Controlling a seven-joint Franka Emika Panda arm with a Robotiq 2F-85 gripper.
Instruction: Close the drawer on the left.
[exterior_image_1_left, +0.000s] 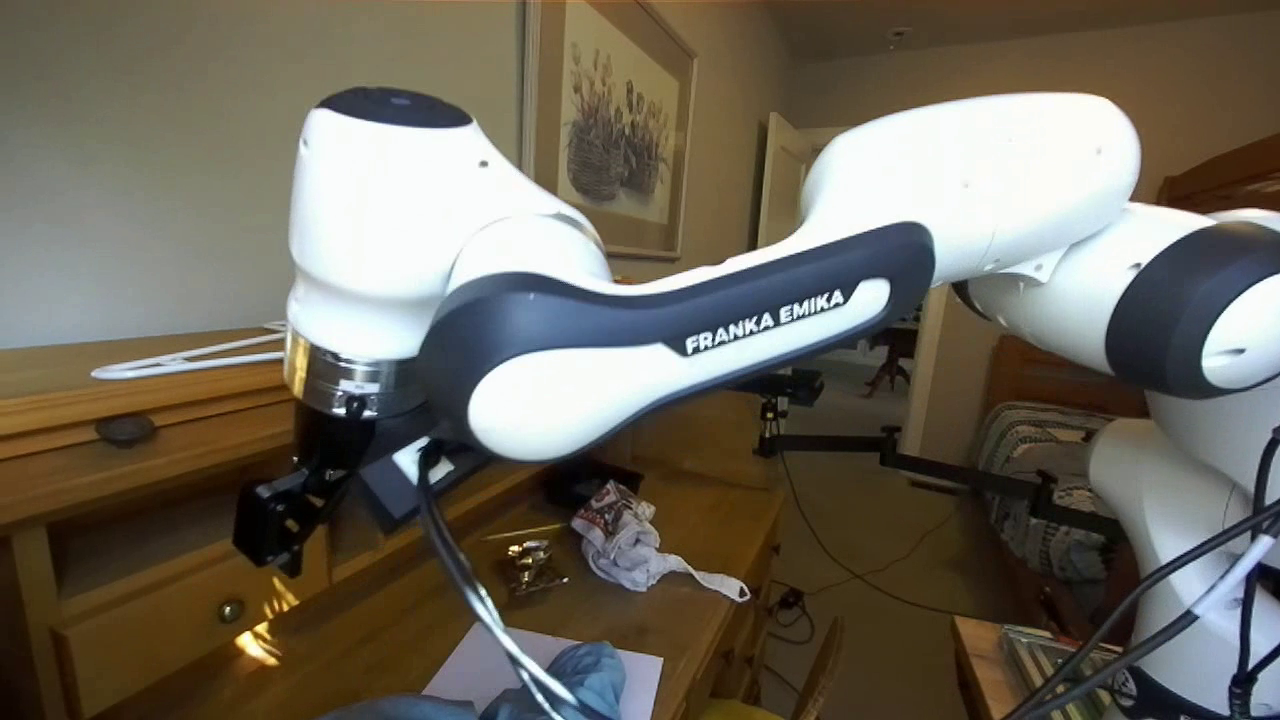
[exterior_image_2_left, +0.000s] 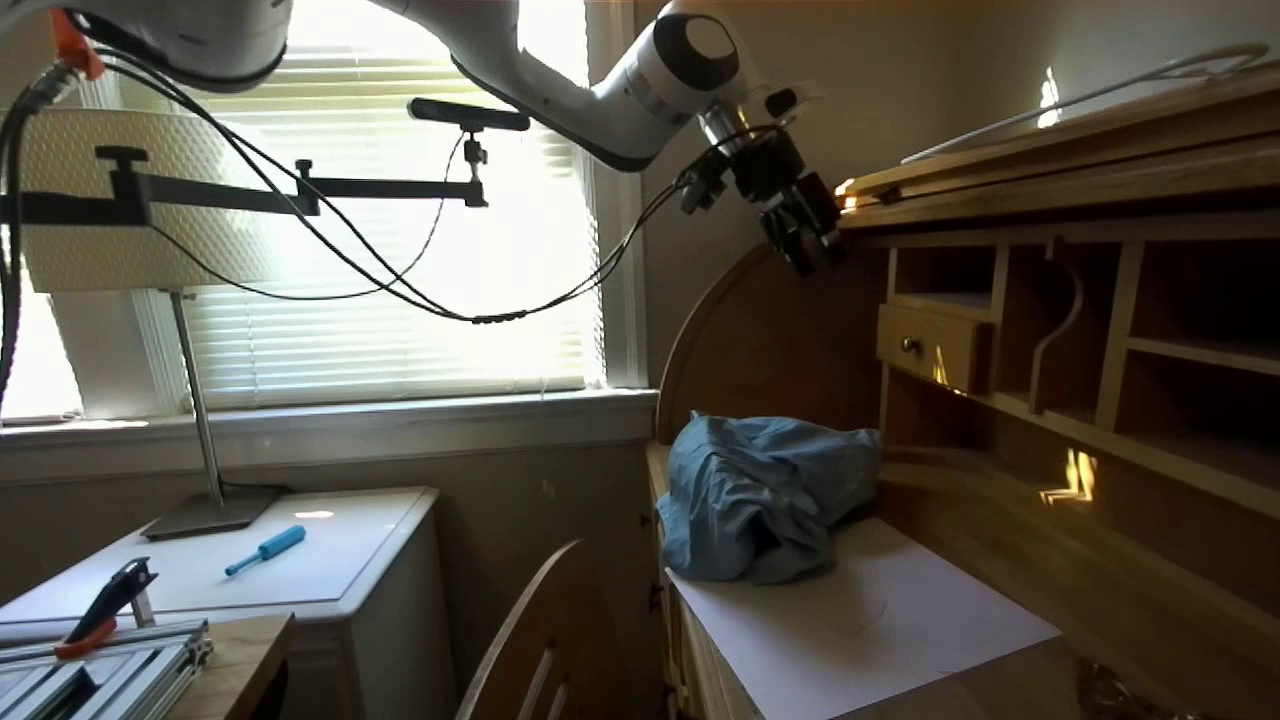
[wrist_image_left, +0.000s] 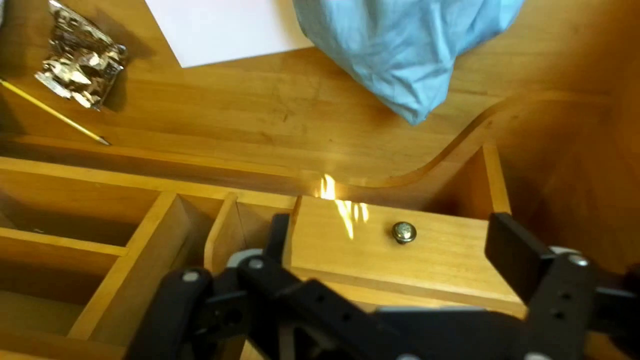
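The light wood drawer (exterior_image_2_left: 925, 345) with one round brass knob (wrist_image_left: 404, 232) sits in the upper cubby section at the desk's left end. It stands out a little from its opening; its side shows in an exterior view. The drawer front also shows in an exterior view (exterior_image_1_left: 150, 640) and in the wrist view (wrist_image_left: 450, 260). My gripper (wrist_image_left: 392, 242) is open, with nothing between its fingers. In the wrist view, the fingers frame the drawer front from either side. In both exterior views, the gripper (exterior_image_1_left: 268, 560) (exterior_image_2_left: 818, 258) is above the drawer, apart from it.
Open cubbyholes (exterior_image_2_left: 1060, 330) lie beside the drawer. A blue cloth (exterior_image_2_left: 770, 490) and white paper (exterior_image_2_left: 900, 630) lie on the desktop below. A shiny packet (wrist_image_left: 82, 65) and a pencil (wrist_image_left: 55, 114) lie there too. The desk's upper ledge (exterior_image_2_left: 1050, 190) is close to the gripper.
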